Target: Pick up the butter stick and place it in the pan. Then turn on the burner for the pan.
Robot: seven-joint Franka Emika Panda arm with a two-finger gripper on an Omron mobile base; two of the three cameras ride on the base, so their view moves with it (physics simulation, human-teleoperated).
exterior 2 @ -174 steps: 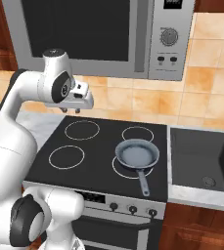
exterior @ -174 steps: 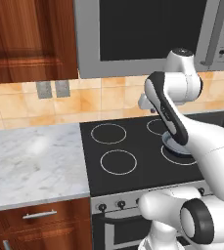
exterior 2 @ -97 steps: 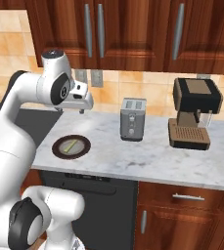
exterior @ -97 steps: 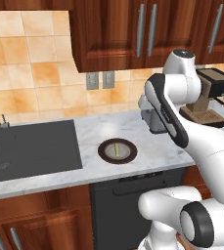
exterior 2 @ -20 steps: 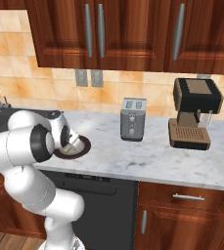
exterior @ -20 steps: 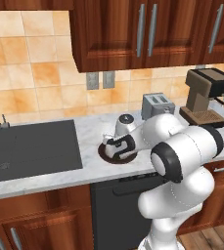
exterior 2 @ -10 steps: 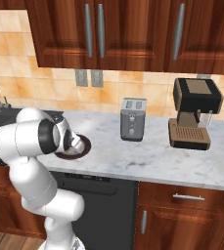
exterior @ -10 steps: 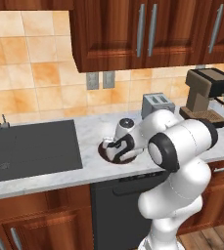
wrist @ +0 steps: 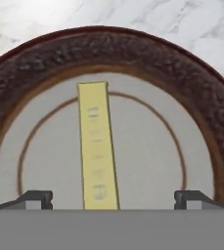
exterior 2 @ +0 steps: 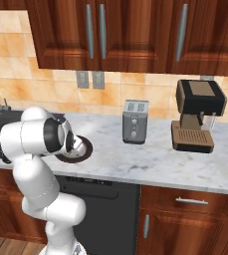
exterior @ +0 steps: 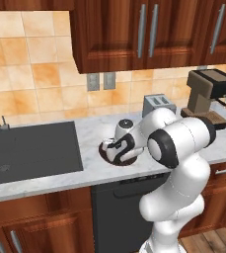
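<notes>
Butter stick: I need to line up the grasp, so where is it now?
In the hand view the butter stick lies flat on the pale centre of a dark-rimmed plate, between the open fingers, nearer the left one in the picture.

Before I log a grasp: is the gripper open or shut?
Open. In the hand view the gripper has its fingertips set far apart, and the butter stick lies untouched between them on the plate.

One butter stick (wrist: 98, 146), one plate (wrist: 30, 53), one toaster (exterior 2: 135, 121), one coffee machine (exterior 2: 199, 115), one sink (exterior: 30, 151).
</notes>
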